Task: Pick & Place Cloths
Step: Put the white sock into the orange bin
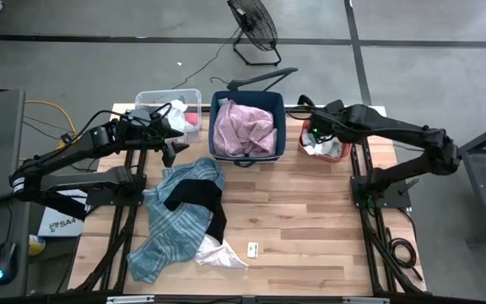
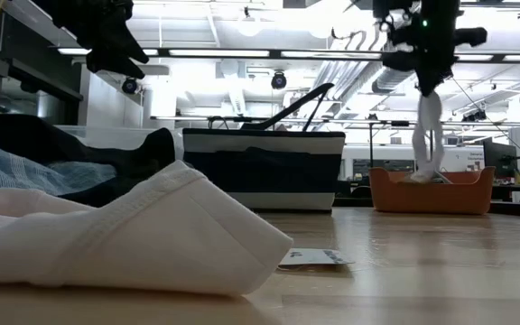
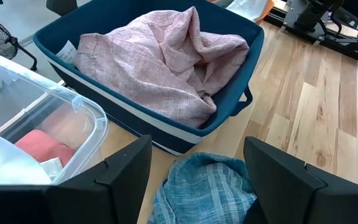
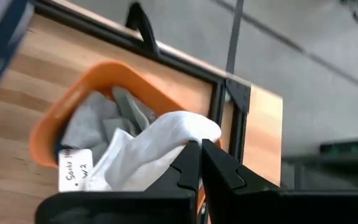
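My right gripper [image 2: 427,83] is above the orange bin [image 1: 334,155] at the table's far right, shut on a white cloth [image 2: 426,135]. Grey and white cloths [image 4: 95,127] lie in that bin. My left gripper [image 3: 197,180] hangs open over the far end of the teal plaid cloth [image 1: 175,221], touching nothing. That cloth lies spread on the table with a black piece [image 1: 199,195] on it and a white cloth [image 1: 219,254] at its near end. A mauve-pink cloth [image 3: 160,62] fills the blue bin [image 1: 223,152]. My right gripper pinches the white cloth's top end [image 4: 182,140] between its two shut fingers, coming from above and slanting down. The cloth hangs slack below the fingers, and its lower end [image 2: 425,176] reaches down into the orange bin.
A clear plastic bin [image 1: 146,100] holding red and white pieces stands at the far left beside the blue bin. A small white paper tag [image 1: 253,248] lies on the bare wood toward the near edge. A labelled tag [image 4: 74,171] sits in the orange bin.
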You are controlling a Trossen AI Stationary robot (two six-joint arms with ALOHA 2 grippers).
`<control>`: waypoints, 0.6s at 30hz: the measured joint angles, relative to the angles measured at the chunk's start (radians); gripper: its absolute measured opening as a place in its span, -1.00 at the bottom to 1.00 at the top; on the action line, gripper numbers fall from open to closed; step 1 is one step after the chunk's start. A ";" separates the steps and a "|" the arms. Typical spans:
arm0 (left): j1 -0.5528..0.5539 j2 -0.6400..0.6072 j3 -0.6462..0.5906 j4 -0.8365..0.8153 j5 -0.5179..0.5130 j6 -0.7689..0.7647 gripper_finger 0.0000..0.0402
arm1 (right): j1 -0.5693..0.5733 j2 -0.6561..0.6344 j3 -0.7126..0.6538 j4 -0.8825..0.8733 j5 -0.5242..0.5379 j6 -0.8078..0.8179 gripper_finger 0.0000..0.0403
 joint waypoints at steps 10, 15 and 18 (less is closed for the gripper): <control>0.000 0.000 0.000 -0.005 0.000 0.000 0.25 | -0.074 0.000 -0.062 -0.008 0.059 0.104 -0.98; 0.000 0.000 0.000 -0.005 0.000 0.000 0.25 | -0.105 0.000 -0.062 0.055 0.130 0.055 -0.98; 0.000 0.001 0.000 -0.005 0.000 0.000 0.25 | -0.108 0.000 -0.062 0.139 0.150 -0.005 -0.98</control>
